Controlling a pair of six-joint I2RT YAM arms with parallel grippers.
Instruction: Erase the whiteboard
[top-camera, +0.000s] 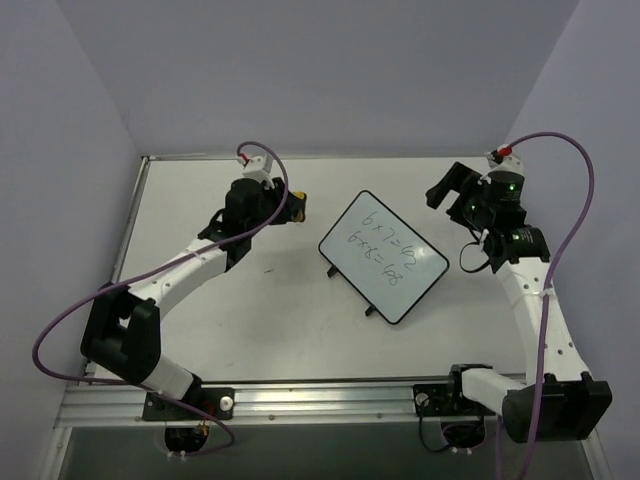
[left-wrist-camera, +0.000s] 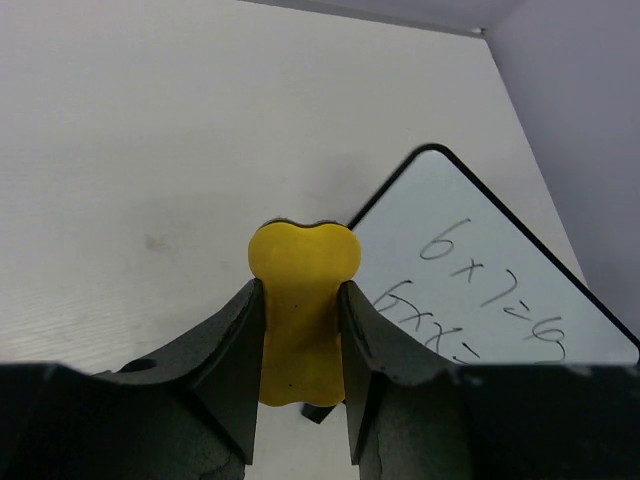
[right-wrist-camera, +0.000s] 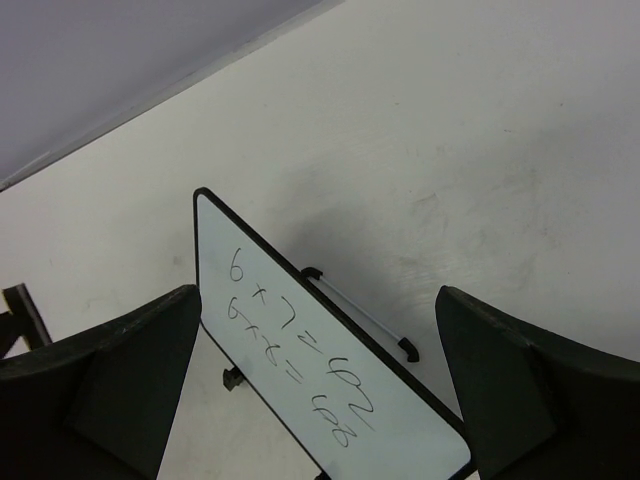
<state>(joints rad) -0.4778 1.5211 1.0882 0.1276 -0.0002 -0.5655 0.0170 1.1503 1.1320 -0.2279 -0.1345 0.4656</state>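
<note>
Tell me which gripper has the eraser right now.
The left gripper, shut on the yellow eraser; the right gripper is wide open and empty near the whiteboard.

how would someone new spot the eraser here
On the white table, find the whiteboard with handwritten sums near the middle. Just left of it, the left gripper is shut on the eraser: a small block, bright yellow against black fingers and white board.

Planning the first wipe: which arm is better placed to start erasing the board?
Left. The left claw is shut on the eraser, beside the whiteboard with its sums. The right claw is open and empty.
</note>
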